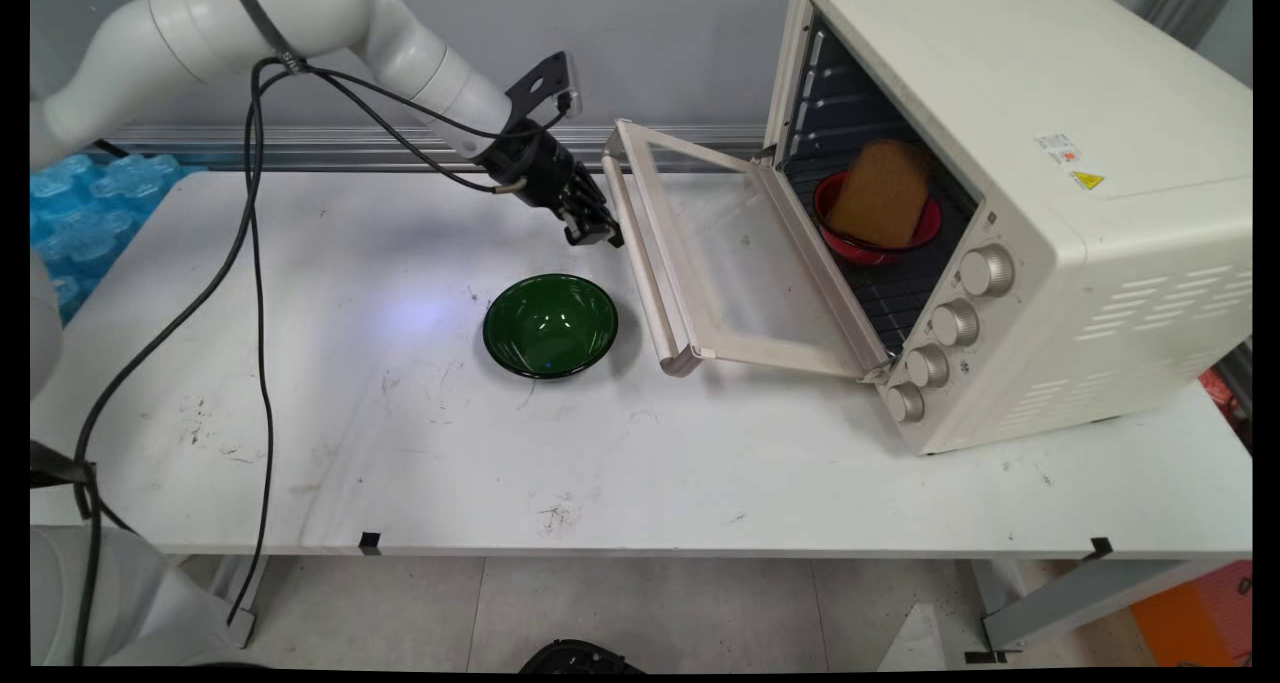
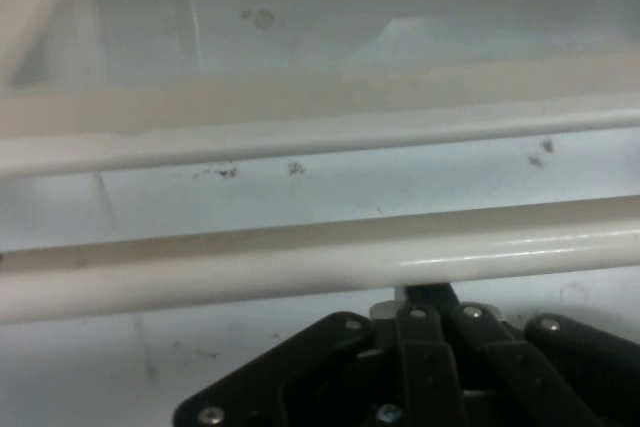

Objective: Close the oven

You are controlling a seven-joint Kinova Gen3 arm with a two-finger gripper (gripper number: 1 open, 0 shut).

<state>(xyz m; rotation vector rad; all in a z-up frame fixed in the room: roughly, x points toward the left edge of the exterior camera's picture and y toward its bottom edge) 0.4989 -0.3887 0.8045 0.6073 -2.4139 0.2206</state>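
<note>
While I watch from above, my gripper (image 1: 592,231) sits at the handle (image 1: 640,253) of the open oven door (image 1: 735,263), green bowl (image 1: 550,325) nearby on the tabletop (image 1: 350,443). Through the hand camera the handle (image 2: 320,262) crosses just beyond the linkage; the jaws are shut.

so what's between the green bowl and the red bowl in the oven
The open oven door lies between the green bowl and red bowl, seen in the main view.
</note>
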